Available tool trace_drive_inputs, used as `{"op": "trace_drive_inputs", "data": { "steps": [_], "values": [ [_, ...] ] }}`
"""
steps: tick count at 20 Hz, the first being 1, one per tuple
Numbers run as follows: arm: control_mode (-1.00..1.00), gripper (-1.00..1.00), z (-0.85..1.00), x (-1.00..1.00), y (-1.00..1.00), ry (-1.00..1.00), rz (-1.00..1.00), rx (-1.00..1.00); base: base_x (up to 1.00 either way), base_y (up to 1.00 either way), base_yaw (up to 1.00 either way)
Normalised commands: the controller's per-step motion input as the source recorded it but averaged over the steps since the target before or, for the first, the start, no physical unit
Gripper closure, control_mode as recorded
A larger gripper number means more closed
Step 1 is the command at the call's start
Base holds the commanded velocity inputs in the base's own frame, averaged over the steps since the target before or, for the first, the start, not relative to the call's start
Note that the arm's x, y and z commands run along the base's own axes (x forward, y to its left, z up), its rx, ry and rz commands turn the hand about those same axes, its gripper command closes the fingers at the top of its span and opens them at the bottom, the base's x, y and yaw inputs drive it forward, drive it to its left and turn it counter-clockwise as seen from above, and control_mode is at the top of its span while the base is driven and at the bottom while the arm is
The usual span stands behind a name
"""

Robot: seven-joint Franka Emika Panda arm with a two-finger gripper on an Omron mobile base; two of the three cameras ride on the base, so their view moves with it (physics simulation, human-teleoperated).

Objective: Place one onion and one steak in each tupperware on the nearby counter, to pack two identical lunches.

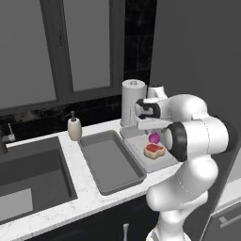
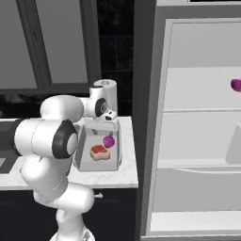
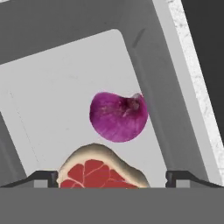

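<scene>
On the counter (image 1: 89, 195) stand two grey tupperware. The left tupperware (image 1: 110, 160) holds nothing. In the right tupperware (image 1: 140, 141) (image 2: 89, 160) (image 3: 57, 87) lie a purple onion (image 1: 154, 137) (image 2: 108, 141) (image 3: 119, 116) and a red steak (image 1: 154, 150) (image 2: 100, 152) (image 3: 98, 170), side by side. My gripper (image 1: 153, 127) (image 2: 106, 124) (image 3: 113, 177) hangs just above them, open, its fingertips (image 3: 43, 177) spread wide with nothing held. A second onion (image 2: 236, 84) rests on a fridge shelf.
A paper-towel roll (image 1: 132, 101) (image 2: 106, 92) stands right behind the right tupperware. A soap dispenser (image 1: 74, 128) and the dark sink (image 1: 28, 174) are to the left. The open white fridge (image 2: 197, 141) is to the right of the counter's end.
</scene>
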Motion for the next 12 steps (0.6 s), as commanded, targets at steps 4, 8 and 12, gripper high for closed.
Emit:
{"op": "trace_drive_inputs", "data": {
  "steps": [4,8,12],
  "values": [
    [-1.00,-1.00,0.49,-0.64,0.00,-0.01,0.00,0.00,0.00,0.00,0.00],
    [-1.00,-1.00,0.37,-0.99,0.00,-0.05,0.03,0.00,0.00,0.00,0.00],
    [-1.00,-1.00,0.04,-1.00,0.04,-0.04,0.09,0.00,0.00,0.00,0.00]
  ]
}}
